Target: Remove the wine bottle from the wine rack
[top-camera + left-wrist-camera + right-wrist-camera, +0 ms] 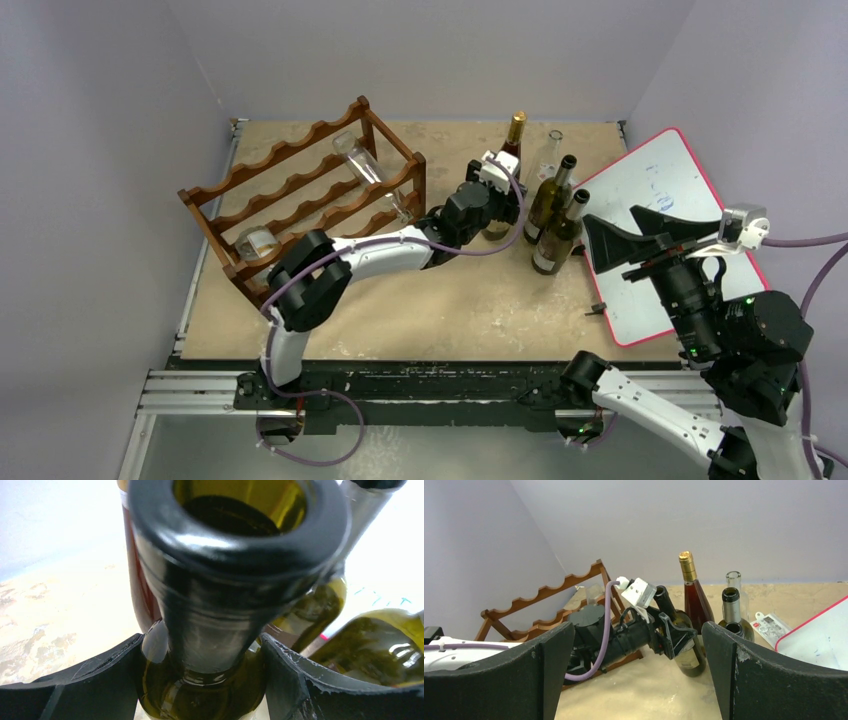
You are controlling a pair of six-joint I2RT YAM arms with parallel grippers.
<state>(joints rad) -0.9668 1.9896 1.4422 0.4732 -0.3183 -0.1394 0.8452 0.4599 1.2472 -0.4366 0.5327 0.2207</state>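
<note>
The dark reddish-brown wine rack (300, 195) stands at the back left and also shows in the right wrist view (549, 592). A clear bottle (365, 165) lies in its upper tier, and another bottle's base (258, 243) shows at its near left end. My left gripper (497, 205) is to the right of the rack, shut on an olive-green wine bottle (210, 630) at its shoulder. The bottle (686, 647) is tilted, its base at the tabletop. My right gripper (639, 680) is open and empty, raised at the right (640, 235).
Several bottles stand just right of the held one: a red one with a gold cap (513, 135), a clear one (552, 150) and two green ones (552, 200). A white board with a red rim (680, 200) lies at the right. Purple walls enclose the table.
</note>
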